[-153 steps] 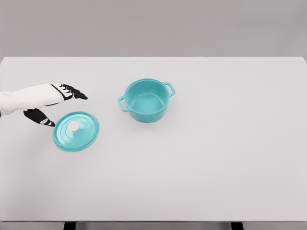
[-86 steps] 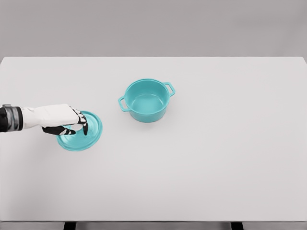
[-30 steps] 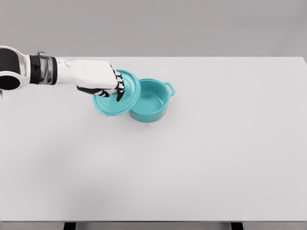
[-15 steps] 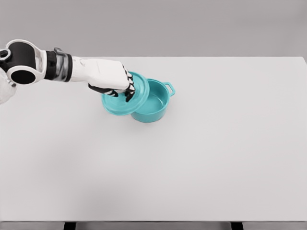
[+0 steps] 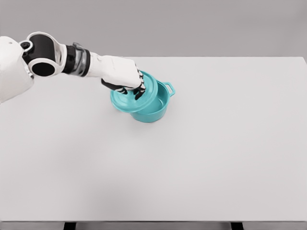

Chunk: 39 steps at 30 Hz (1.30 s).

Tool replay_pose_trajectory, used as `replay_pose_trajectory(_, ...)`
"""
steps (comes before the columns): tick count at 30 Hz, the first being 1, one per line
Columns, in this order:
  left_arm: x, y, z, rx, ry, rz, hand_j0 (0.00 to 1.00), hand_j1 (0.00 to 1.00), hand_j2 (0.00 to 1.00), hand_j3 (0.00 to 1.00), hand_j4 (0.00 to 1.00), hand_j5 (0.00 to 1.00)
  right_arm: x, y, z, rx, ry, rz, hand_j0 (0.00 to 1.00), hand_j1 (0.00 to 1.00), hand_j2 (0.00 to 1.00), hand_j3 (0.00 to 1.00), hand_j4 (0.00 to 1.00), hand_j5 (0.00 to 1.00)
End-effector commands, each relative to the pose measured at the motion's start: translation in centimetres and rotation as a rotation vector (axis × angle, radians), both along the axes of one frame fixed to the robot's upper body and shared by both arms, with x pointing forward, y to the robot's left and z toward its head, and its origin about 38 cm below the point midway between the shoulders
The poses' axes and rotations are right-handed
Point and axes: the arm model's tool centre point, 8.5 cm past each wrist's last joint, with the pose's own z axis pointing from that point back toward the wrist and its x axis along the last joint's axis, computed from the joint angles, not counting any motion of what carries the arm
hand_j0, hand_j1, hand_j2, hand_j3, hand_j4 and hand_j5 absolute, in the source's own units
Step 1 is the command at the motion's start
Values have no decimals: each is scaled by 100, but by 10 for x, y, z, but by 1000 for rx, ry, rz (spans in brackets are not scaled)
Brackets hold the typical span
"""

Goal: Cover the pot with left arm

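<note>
A teal two-handled pot [image 5: 156, 108] stands on the white table [image 5: 216, 153], a little left of its middle toward the back. My left hand [image 5: 130, 86] is shut on the teal lid [image 5: 144, 98], fingers curled over its top. The lid hangs tilted over the pot's left part and hides the left handle. The pot's right rim, some of its inside and its right handle [image 5: 169, 88] still show. My left arm reaches in from the upper left.
The white table runs to the picture's edges, with a grey wall behind it. Nothing else lies on it.
My left hand has carried the lid further right, from beside the pot's left rim to above its left part. The pot has stayed where it was.
</note>
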Motion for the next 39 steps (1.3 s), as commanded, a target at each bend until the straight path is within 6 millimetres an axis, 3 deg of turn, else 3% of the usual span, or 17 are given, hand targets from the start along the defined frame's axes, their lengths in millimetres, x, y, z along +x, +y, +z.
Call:
replay_pose_trajectory(1,4,-4,-7,6,17,8,46,46,46,46,46,46,0,0,0,0,0,0,100,100,100,100,100,100)
replay_pose_trajectory(15,13,-39,-13,44,26,-25,46,46,46,46,46,46,0,0,0,0,0,0,100,100,100,100,100,100)
replay_pose_trajectory(24,17,-46,-13,40,30,-22,47,47,47,47,47,47,0,0,0,0,0,0,100,100,100,100,100,100)
replay_pose_trajectory(29,23,-40,-15,60,20,2,57,57,57,57,57,57,0,0,0,0,0,0,100,100,100,100,100,100)
replay_pose_trajectory(38,21,-48,-17,77,23,-15,58,58,58,58,58,58,0,0,0,0,0,0,100,100,100,100,100,100)
replay_pose_trajectory(39,21,-48,-17,75,22,-15,62,62,62,62,62,62,0,0,0,0,0,0,100,100,100,100,100,100)
